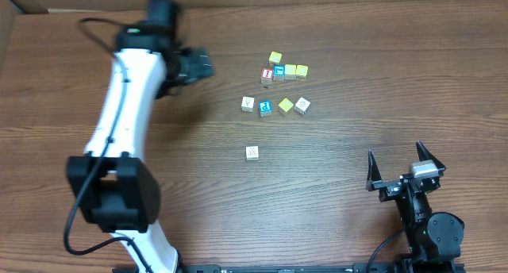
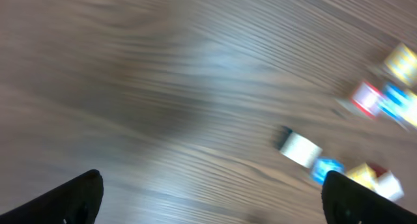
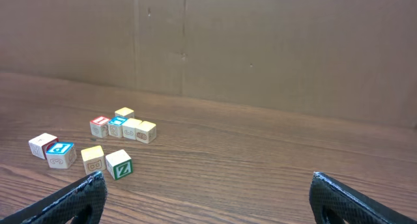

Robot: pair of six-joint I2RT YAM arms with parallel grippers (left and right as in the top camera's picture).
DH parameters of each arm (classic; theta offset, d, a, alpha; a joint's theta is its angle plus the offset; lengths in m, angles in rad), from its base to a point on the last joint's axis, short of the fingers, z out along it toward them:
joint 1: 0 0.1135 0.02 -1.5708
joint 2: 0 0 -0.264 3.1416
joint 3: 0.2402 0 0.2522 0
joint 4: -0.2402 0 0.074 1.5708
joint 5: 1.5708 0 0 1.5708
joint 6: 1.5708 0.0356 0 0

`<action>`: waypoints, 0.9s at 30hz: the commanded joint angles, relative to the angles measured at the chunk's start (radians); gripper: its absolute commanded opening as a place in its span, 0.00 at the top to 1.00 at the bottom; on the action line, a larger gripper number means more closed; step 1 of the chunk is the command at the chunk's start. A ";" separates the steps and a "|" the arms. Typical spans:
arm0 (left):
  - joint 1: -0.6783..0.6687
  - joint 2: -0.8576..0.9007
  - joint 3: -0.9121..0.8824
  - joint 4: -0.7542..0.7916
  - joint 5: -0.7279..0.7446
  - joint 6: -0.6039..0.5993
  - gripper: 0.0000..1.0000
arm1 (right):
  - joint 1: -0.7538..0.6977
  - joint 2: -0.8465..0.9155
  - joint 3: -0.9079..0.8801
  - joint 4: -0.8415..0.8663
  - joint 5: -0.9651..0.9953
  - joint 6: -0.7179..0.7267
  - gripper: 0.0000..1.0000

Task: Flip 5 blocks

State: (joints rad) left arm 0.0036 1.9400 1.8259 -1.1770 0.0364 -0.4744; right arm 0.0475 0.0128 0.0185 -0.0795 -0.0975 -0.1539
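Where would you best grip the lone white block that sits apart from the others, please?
I'd pinch two opposite side faces of the lone white block, coming straight down from above: it lies flat, apart from the other blocks.

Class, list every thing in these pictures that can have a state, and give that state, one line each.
left gripper: open, holding nothing.
right gripper: open, holding nothing.
lone white-topped block: resting on the table, apart from the other blocks.
red-topped block: resting in the far cluster, beside a blue-topped block.
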 commanded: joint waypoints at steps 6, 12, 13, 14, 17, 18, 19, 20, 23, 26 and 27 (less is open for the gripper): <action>0.211 -0.012 0.015 -0.026 -0.018 0.006 0.00 | 0.004 -0.010 -0.011 0.005 0.000 -0.001 0.00; 0.281 -0.011 0.015 -0.023 -0.018 0.006 0.00 | 0.004 -0.010 -0.011 0.005 0.000 -0.001 0.00; 0.285 -0.011 0.015 -0.023 -0.018 0.006 0.00 | 0.004 -0.010 -0.011 0.005 0.000 -0.001 0.00; 0.287 -0.011 0.015 -0.023 -0.018 0.006 0.00 | 0.004 -0.010 -0.011 0.005 0.000 -0.001 0.00; 0.288 -0.011 0.015 -0.023 -0.018 0.006 0.00 | 0.004 -0.010 -0.011 0.005 0.000 -0.001 0.00; 0.288 -0.011 0.015 -0.023 -0.018 0.006 0.00 | 0.004 -0.010 -0.011 0.005 0.000 -0.001 0.00; 0.288 -0.011 0.015 -0.023 -0.018 0.006 0.00 | 0.004 -0.010 -0.011 0.005 0.000 -0.001 0.00; 0.287 -0.011 0.015 -0.023 -0.018 0.006 0.00 | 0.004 -0.010 -0.011 0.005 0.000 -0.001 0.00; 0.287 -0.011 0.015 -0.023 -0.018 0.006 0.00 | 0.004 -0.010 -0.011 0.005 0.000 -0.001 0.00; 0.287 -0.011 0.015 -0.023 -0.018 0.006 0.00 | 0.004 -0.010 -0.011 0.005 0.000 -0.001 0.00; 0.287 -0.011 0.015 -0.023 -0.018 0.006 0.00 | 0.004 -0.010 -0.011 0.005 0.000 -0.001 0.00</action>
State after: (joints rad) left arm 0.2897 1.9400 1.8259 -1.2007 0.0250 -0.4721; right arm 0.0475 0.0128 0.0185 -0.0792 -0.0975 -0.1543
